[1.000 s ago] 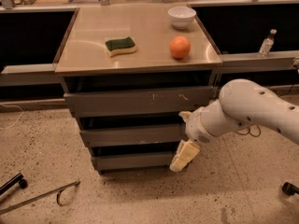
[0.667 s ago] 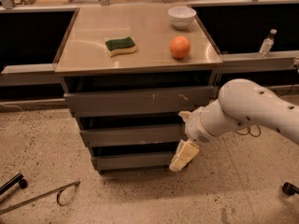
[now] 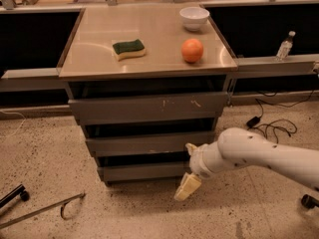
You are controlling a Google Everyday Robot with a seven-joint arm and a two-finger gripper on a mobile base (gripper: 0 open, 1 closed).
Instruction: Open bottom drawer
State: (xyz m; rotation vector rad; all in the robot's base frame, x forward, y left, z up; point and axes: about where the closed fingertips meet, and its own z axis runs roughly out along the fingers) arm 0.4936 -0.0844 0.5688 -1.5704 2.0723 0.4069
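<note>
The bottom drawer point(image 3: 142, 172) is the lowest and narrowest grey front of the three under the steel counter, and it looks shut or nearly so. Above it are the mid-sized drawer front point(image 3: 144, 145) and the tallest front with white scratch marks point(image 3: 149, 107). My gripper point(image 3: 188, 186) hangs from the white arm point(image 3: 259, 153) coming in from the right. Its cream fingers point down to the floor just in front of the bottom drawer's right end.
On the counter top point(image 3: 99, 59) lie a green and yellow sponge point(image 3: 128, 49), an orange point(image 3: 192, 50) and a white bowl point(image 3: 194, 18). A water bottle point(image 3: 284, 46) stands on the right ledge. Cables point(image 3: 269, 126) lie on the floor at right, a metal bar point(image 3: 45, 210) at left.
</note>
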